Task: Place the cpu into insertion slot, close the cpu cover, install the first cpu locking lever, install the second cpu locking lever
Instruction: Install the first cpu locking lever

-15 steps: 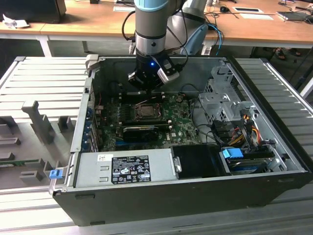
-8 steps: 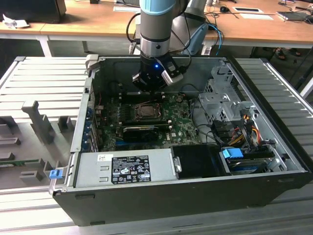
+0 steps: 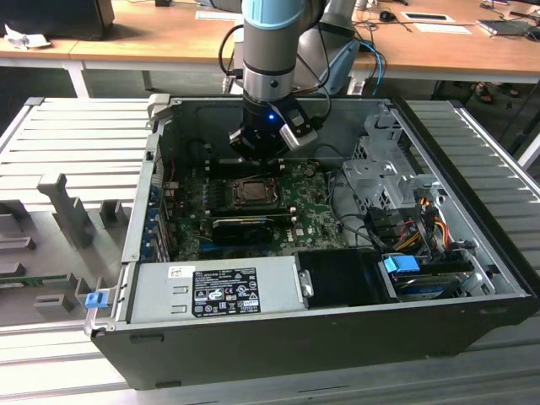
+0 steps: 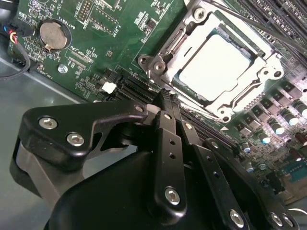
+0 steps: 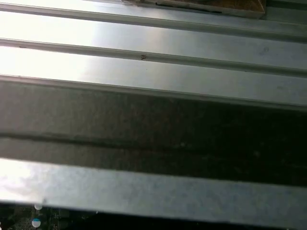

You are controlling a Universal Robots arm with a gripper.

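The claw (image 4: 168,98), its fingers pressed together and holding nothing, is hovering just beside the insertion slot (image 4: 217,67) on the motherboard (image 4: 110,43) inside the open computer case (image 3: 337,325). The cpu (image 4: 216,60) is sitting in the slot with the cpu cover (image 4: 254,86) lying closed around it. The lever stage appears to be in hand; it is calling for a precise push on a thin locking lever

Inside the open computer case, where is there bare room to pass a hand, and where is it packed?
Bare case floor lies beside the green board's edge, near the gripper. The drive cage and cable bundle corner at the exterior view's right is crowded.
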